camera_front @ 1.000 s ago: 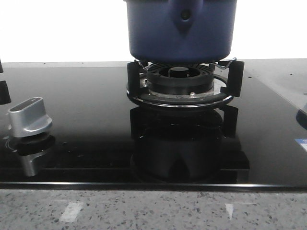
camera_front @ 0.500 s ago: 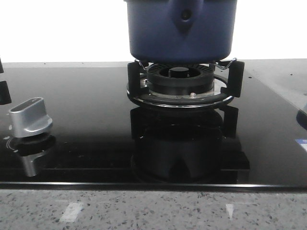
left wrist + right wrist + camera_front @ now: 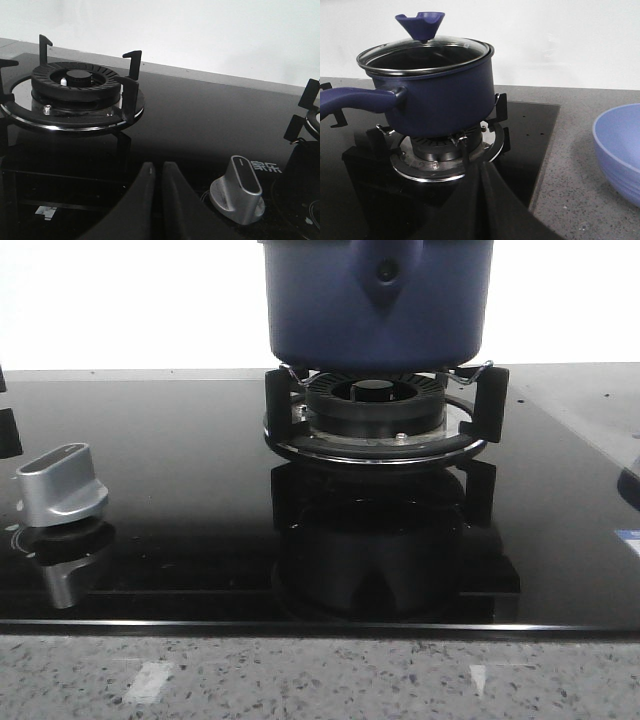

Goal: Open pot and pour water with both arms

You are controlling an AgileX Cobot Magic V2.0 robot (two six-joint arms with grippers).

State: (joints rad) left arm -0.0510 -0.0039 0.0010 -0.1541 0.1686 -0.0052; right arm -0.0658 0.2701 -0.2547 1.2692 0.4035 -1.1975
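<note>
Pot: dark-blue, round, straight-sided with a rounded bottom edge, matte finish. Sits on the black pronged burner of a glossy black glass hob. Glass lid with a metal rim is on the pot, topped by a blue funnel-shaped knob. Long blue handle sticks out sideways. In the front view the pot's triangular handle mount with one hole faces the camera; the pot top is cut off by the frame edge.

Burner: ribbed black cap inside a chrome ring. A second burner, bare, shows in the left wrist view, with a silver dial on the glass near it. Hob surface mirrors the burner and dial.

Light-blue bowl, ridged outside, stands on the desk beside the hob, well apart from the pot. Desk is grey speckled stone. White plain wall behind.

Left gripper: black jaws narrow, tips nearly touching, holding nothing, above the glass near the dial. Right gripper: black jaws pressed together, holding nothing, low in front of the pot's burner.
</note>
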